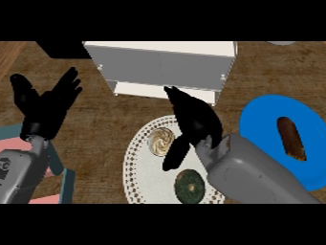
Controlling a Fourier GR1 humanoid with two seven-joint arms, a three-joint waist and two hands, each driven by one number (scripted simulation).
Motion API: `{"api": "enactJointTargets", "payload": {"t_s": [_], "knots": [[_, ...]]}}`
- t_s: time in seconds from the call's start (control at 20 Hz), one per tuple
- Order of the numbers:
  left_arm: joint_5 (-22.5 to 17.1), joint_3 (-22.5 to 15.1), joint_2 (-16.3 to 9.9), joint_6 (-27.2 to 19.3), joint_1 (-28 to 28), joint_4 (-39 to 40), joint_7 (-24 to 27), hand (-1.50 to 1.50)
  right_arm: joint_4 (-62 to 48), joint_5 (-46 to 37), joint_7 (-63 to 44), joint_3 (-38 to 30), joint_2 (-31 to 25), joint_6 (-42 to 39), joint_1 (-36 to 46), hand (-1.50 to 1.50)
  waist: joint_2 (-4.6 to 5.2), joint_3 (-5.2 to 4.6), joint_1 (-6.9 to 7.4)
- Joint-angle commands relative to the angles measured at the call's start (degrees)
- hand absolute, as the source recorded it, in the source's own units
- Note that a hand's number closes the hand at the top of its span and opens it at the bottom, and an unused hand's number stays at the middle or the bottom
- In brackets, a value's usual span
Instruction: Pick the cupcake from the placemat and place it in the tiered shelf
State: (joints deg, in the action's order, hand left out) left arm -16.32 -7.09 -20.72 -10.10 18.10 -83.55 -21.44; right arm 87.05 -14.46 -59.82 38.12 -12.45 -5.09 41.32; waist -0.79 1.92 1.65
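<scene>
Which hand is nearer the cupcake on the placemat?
Right. The right hand hangs just beside the cupcake on the placemat, thumb alongside it. The left hand rests open, far off to its left.

It looked like a kitchen: a wooden bench (102,129) carried a placemat (140,167), plate (264,119) and white shelf (162,62).

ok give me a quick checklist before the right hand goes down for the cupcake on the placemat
1. Cupcake on the white placemat: ok.
2. Right hand open: ok.
3. Right hand above the cupcake: not ok, it sits just to the cupcake's right, thumb reaching past it.
4. Round green item apart from the cupcake: ok.
5. White tiered shelf front unobstructed: ok.
6. Left hand out of the way: ok, open at the view's left.
</scene>
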Motion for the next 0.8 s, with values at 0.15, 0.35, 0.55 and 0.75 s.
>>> {"api": "enactJointTargets", "payload": {"t_s": [0.15, 0.35, 0.55, 0.75], "knots": [[-1.4, 0.4, 1.7, 1.1, -11.0, 5.3, 1.4, 0.00, -2.5, -6.2, -5.2, 3.9, 2.4, 2.0, -1.1, -1.50, 0.81, -2.09, -0.46], [0.0, -0.1, 2.9, 0.0, -10.6, 5.7, 0.8, 0.00, -5.1, -6.8, -5.4, 2.7, 4.8, 1.5, 1.0, -1.50, 1.02, -2.06, -0.54], [-0.9, 1.1, 1.9, 1.9, -13.0, 3.9, 1.6, 0.00, -7.1, -9.8, -4.8, 4.5, 7.0, 4.2, -2.0, -1.50, 0.84, -2.05, 0.08], [-0.3, 1.1, 2.7, 1.6, -11.9, 3.8, 1.1, 0.00, -11.8, -12.6, -4.1, 5.5, 8.4, 4.6, -2.3, -1.50, 1.00, -2.03, 0.02]]}}
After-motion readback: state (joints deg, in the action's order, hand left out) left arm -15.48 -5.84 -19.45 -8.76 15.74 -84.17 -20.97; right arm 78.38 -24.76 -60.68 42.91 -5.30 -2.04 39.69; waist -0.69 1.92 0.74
